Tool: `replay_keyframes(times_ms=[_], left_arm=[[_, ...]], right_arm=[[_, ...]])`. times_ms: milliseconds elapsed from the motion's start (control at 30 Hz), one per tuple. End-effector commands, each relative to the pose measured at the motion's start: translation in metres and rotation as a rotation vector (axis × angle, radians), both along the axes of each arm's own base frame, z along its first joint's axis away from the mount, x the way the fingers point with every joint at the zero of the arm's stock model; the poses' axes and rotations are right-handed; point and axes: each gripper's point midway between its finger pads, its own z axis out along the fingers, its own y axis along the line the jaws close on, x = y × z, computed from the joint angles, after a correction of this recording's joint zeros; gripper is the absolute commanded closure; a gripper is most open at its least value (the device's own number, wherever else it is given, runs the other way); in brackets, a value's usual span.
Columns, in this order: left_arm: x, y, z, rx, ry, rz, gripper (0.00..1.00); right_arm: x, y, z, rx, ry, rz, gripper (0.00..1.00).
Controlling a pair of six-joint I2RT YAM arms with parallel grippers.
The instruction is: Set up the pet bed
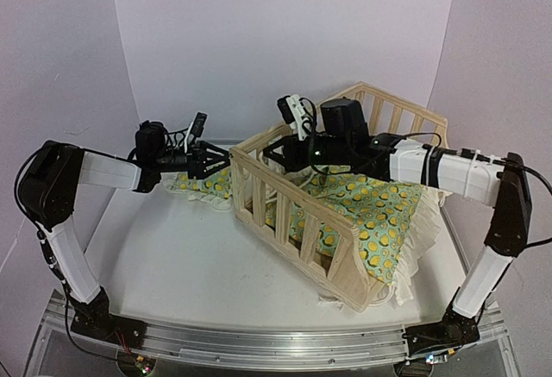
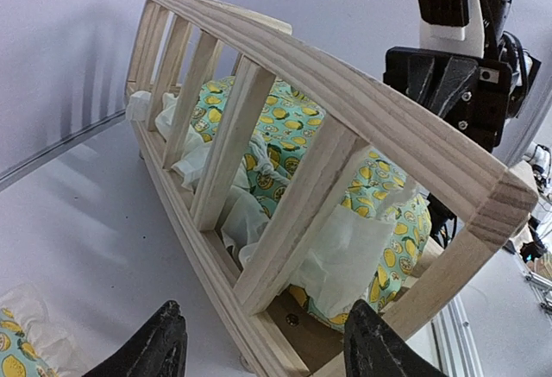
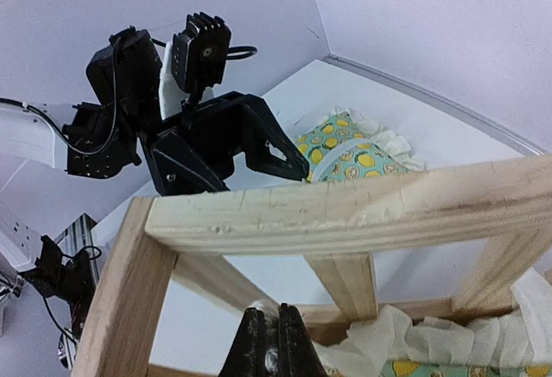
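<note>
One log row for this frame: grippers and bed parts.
left gripper open, by pillow outside frame | right gripper shut, inside frame corner | cushion in frame | pillow on table, not yet in

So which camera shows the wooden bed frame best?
The top view: only there does the whole pine frame show. The left wrist view gives only one slatted side close up; the right wrist view, just a top rail and some posts.

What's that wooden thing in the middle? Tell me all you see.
The wooden frame is pale pine, crib-like, with slatted sides joined by flat rails. It stands upright, skewed on the white table. A lemon-print cushion fills it, its cream ruffle poking between slats and spilling out on the right. The left pincer hovers open beside one corner.
</note>
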Motion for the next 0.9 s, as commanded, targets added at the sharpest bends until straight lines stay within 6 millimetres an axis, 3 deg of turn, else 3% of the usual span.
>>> replay_keyframes(times_ms=[0, 267, 500, 867], left_arm=[[-0.006, -0.014, 0.022, -0.040, -0.046, -0.141, 0.37], [-0.028, -0.028, 0.011, -0.037, -0.003, -0.266, 0.41], [-0.038, -0.031, 0.012, -0.038, 0.013, -0.296, 0.37], [-0.043, -0.047, 0.013, -0.041, 0.033, -0.347, 0.39]], right_arm=[[0.008, 0.019, 0.019, 0.149, -0.120, -0.016, 1.00], [0.019, 0.033, 0.003, 0.172, -0.146, -0.063, 1.00], [0.033, 0.040, -0.012, 0.178, -0.168, -0.124, 1.00], [0.028, 0.051, -0.013, 0.184, -0.178, -0.082, 1.00]])
